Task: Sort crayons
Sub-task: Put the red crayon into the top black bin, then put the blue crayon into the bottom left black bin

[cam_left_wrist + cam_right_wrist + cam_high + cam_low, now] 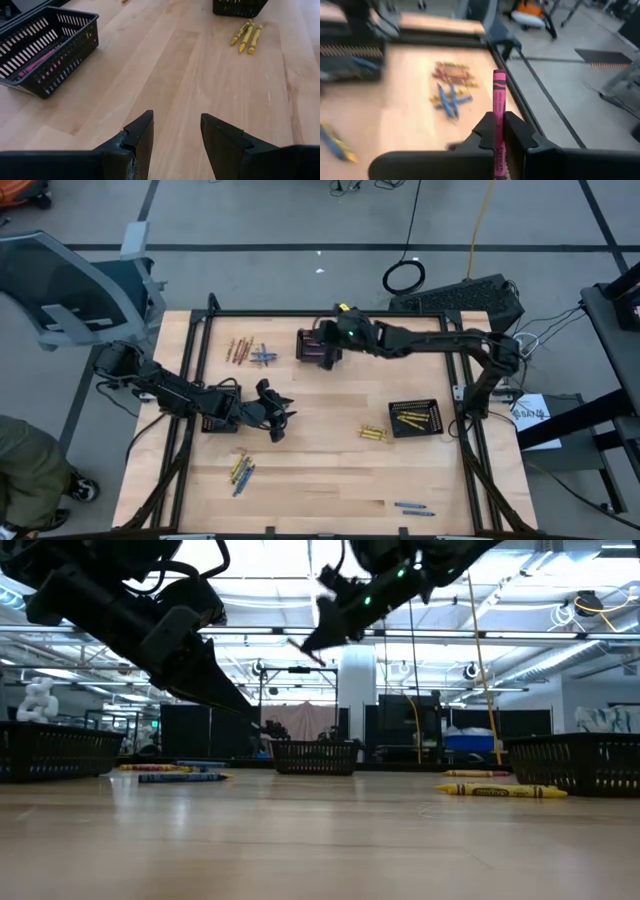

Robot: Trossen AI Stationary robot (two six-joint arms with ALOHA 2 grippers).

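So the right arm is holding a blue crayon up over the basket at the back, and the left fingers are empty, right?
Almost. The crayon in the right gripper is pink, not blue; the right wrist view shows it pinched between the fingers. It is over the back basket, and the left gripper is open and empty.

floor (250,220): grey, black lines | chair (70,290): grey | ceiling lights (300,560): bright
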